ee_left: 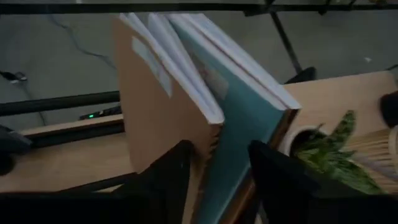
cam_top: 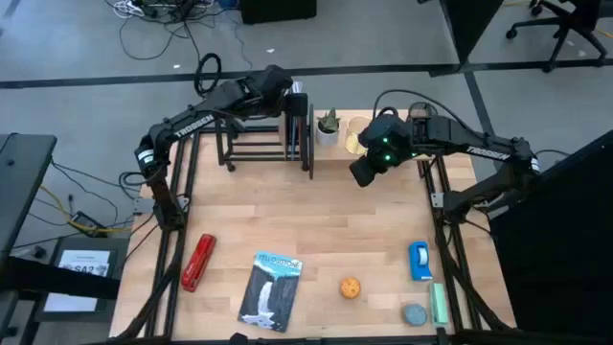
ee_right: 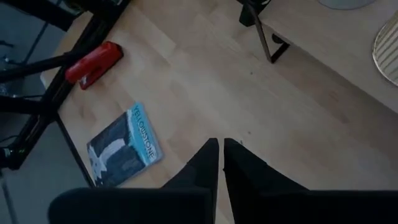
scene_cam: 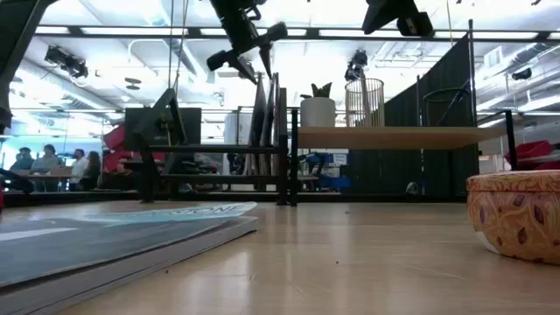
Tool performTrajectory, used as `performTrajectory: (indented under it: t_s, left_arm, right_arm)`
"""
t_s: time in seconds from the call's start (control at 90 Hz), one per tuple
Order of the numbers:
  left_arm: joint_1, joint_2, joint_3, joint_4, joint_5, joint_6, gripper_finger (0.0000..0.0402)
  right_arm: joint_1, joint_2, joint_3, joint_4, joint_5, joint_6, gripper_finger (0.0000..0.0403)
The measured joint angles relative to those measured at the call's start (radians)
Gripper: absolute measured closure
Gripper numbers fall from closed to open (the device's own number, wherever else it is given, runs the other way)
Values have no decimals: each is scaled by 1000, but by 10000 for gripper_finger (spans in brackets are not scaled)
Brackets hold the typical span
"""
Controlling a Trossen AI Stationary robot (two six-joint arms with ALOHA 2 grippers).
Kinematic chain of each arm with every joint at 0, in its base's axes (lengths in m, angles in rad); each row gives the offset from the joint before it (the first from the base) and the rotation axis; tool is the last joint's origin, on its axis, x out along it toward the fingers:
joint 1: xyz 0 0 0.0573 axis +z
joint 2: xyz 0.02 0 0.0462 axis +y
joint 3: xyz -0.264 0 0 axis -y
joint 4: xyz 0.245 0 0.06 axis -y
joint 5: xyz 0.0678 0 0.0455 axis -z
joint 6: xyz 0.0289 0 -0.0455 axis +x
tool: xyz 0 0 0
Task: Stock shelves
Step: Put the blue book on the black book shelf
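the left gripper [cam_top: 292, 94] hung over the black rack [cam_top: 259, 134] at eleven o'clock, fingers [ee_left: 168, 180] parted astride the upright books [ee_left: 205, 106], gripping nothing. best to steady them plumb against the rack's end before lifting clear. the wooden shelf [scene_cam: 394, 136] at one o'clock carried a potted plant [cam_top: 329, 126]. the right gripper [ee_right: 221, 155] hovered beside it, pinched closed and empty. a stapler [cam_top: 197, 262], magazine [cam_top: 271, 288] and orange bowl [cam_top: 351, 287] waited at six o'clock, unobstructed.

Upper centre of the frame, the left gripper [scene_cam: 254, 54] hangs over upright books [scene_cam: 267, 131] in the black rack [scene_cam: 210, 153]; right of it, a potted plant [scene_cam: 318, 107] and wire basket [scene_cam: 365, 101] stand on the wooden plank shelf [scene_cam: 394, 136]; a patterned bowl [scene_cam: 514, 213] sits lower right; a magazine [scene_cam: 114, 232] lies lower left
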Motion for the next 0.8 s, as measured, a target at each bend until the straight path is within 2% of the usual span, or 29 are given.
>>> performTrajectory:
  t_s: [0.322, 0.8]
  left_arm:
    - [0, -10, 1, 5, 21, 40, 243]
    - [1, -16, 139, -3, 6, 165, 243]
  right_arm:
    - [0, 0, 0, 0, 0, 0, 403]
    - [-5, 0, 0, 0, 0, -10, 402]
